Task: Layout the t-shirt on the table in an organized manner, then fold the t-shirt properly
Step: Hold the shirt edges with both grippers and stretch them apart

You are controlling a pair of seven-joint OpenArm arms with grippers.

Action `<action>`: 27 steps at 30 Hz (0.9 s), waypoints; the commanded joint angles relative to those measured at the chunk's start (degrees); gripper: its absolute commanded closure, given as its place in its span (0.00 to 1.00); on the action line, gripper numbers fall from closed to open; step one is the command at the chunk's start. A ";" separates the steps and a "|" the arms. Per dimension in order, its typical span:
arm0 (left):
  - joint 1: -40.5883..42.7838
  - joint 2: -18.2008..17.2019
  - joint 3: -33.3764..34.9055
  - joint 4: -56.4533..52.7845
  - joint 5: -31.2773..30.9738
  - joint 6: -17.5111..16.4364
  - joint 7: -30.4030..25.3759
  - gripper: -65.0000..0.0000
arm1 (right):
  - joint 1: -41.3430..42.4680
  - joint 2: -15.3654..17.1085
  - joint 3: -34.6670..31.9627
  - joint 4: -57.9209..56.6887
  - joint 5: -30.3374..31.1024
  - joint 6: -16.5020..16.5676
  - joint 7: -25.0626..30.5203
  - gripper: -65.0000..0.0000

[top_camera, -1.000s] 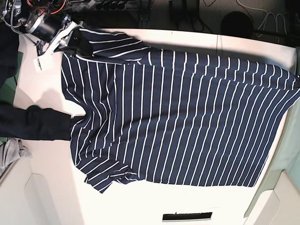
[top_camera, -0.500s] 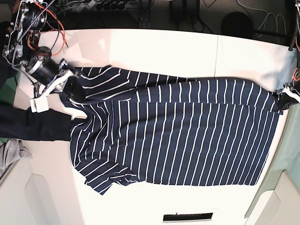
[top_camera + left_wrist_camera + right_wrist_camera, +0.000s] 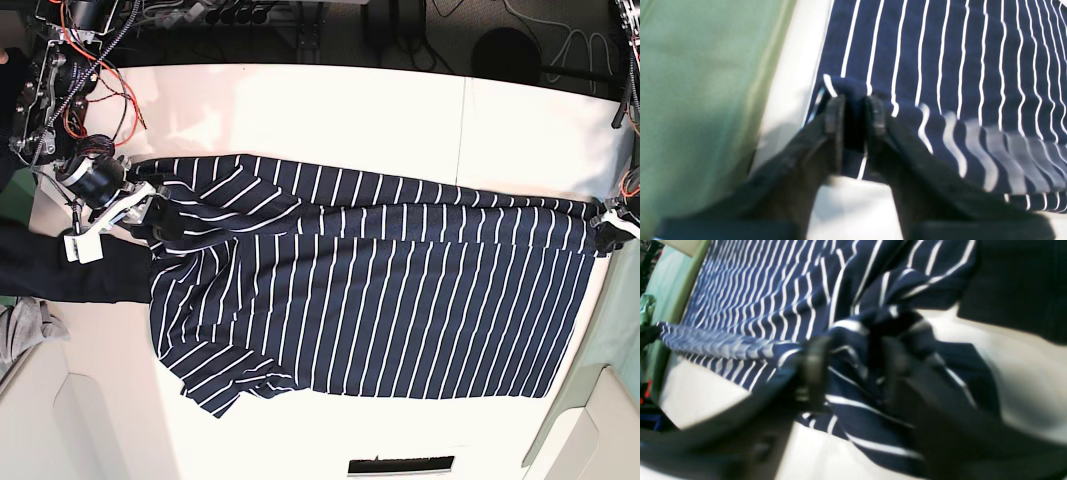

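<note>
shirt (image 3: 370,290): lying spread across the white desk (image 3: 300,110), far edge folding over onto the body along a long crease; a sleeve is sitting bunched near the front edge
left pincer (image 3: 855,110): sitting at the shirt's hem corner, by the desk's edge next to a green surface (image 3: 700,100); fingers (image 3: 835,113) are standing narrowly apart with a fold of striped cloth lying between them; whether they are pressing it i cannot tell
right pincer (image 3: 850,370): sitting at the shirt's shoulder end; fingers (image 3: 813,373) are standing wide apart with bunched cloth lying in the gap, no clamping showing
dark garment (image 3: 70,265): lying on the desk just beside the shirt's neck end
grey cloth (image 3: 25,330): lying off the desk corner, near the dark garment
</note>
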 commanded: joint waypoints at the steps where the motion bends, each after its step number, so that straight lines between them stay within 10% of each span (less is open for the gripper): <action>1: -0.94 -1.62 -0.37 0.68 -0.63 0.20 -0.17 0.76 | 0.76 0.59 0.22 0.94 1.18 -0.02 -0.76 0.52; 15: -0.59 -1.55 -0.44 0.72 -8.70 -2.34 7.85 0.76 | -2.75 0.59 21.59 1.66 10.58 0.07 -3.69 0.52; 27: 1.11 0.00 -0.48 0.72 -16.37 -2.78 10.91 0.58 | -2.58 0.59 14.80 -13.51 6.60 0.09 4.24 0.38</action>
